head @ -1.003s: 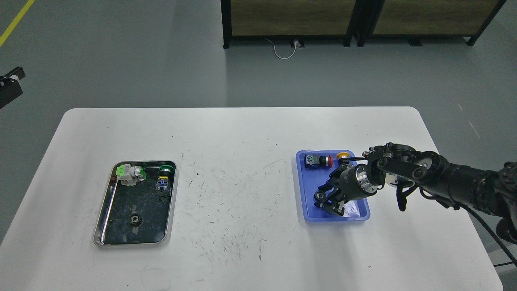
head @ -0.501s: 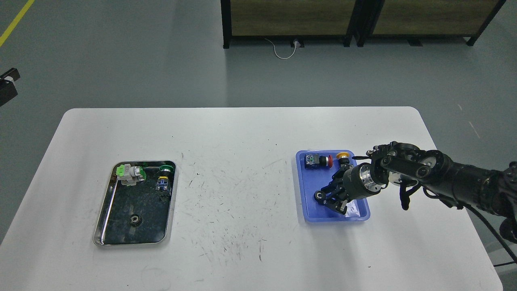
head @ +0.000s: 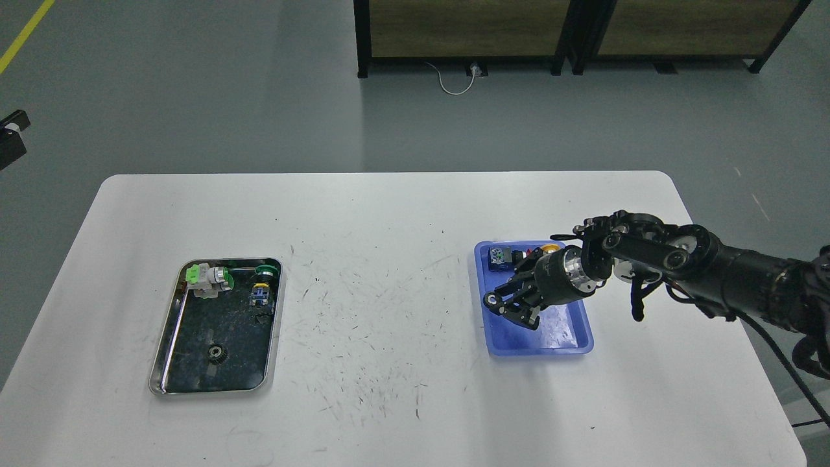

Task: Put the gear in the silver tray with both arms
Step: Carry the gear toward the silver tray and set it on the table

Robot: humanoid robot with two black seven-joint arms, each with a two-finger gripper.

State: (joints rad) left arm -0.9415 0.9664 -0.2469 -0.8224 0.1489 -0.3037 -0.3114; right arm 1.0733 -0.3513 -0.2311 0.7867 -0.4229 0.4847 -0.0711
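**Right gripper over blue tray**

The right gripper is hanging over the blue tray's left rim; its dark fingers are set nearly closed, but whether they grasp anything cannot be told. A gear is lying in the silver tray, far left.

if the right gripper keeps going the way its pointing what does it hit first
The right gripper points left and slightly down over the blue tray's left edge. Past it likely bare white table; the silver tray lies further along. Height is unclear.

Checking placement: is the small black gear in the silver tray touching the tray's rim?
Apart. The head view shows the gear lying on the dark floor of the silver tray, with bare floor between it and the rim on every side.
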